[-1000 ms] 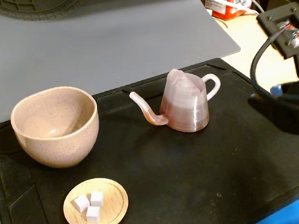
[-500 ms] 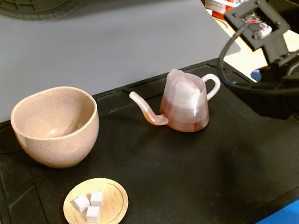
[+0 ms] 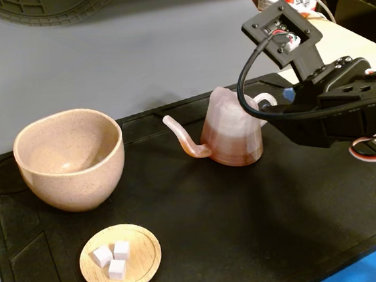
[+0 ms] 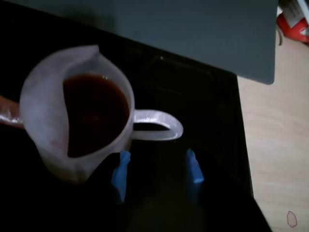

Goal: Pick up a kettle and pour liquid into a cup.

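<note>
Kettle [image 4: 72, 121], thin ridged plastic, stands on the black mat [image 3: 251, 228] right of the cup [image 3: 70, 159], filled with dark liquid [image 4: 94, 113]. We judge it light, slippery, spill-prone. Gripper [image 4: 157, 169] parted, just short of the loop handle [image 4: 157, 124], our recommended hold.

From my station I count one pink kettle [image 3: 231, 136], one speckled cup [image 3: 70, 159], one small wooden dish [image 3: 121, 258] carrying three white cubes [image 3: 113, 259], one black mat [image 3: 251, 228] under everything, and one gripper [image 4: 157, 171] with two blue-tipped fingers [image 4: 120, 170].
</note>
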You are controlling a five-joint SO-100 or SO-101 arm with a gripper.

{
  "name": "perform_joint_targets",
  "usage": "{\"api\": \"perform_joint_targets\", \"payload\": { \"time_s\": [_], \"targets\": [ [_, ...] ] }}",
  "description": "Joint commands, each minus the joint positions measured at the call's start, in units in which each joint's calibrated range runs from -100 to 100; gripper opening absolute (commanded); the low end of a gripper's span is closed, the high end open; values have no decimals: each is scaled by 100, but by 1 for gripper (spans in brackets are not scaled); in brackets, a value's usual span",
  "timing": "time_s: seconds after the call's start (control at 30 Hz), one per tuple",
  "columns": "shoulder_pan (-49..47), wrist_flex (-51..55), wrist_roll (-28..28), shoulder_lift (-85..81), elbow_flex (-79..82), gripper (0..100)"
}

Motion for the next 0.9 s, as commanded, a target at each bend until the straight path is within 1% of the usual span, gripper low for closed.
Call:
{"api": "perform_joint_targets", "payload": {
  "time_s": [0.0,0.13,0.27,0.37,0.43,0.47,0.5,0.6,0.63,0.67,0.73,0.8,0.83,0.87],
  "targets": [
    [70,-95,-5,-26,-242,15],
    [329,-95,0,-26,-142,15],
    [375,-104,0,188,-278,15],
    [321,-406,0,529,-487,15],
    [321,-424,10,614,-569,15],
    [329,-631,136,657,-587,15],
    [344,-692,142,768,-605,15],
    [337,-700,142,947,-623,15],
    [375,-847,152,964,-614,15],
    [458,-1323,325,1092,-596,15],
    [443,-1738,383,1305,-614,16],
    [443,-1773,388,1305,-614,16],
    [458,-1773,388,1340,-614,18],
    [428,-1738,393,1365,-596,23]
  ]
}}
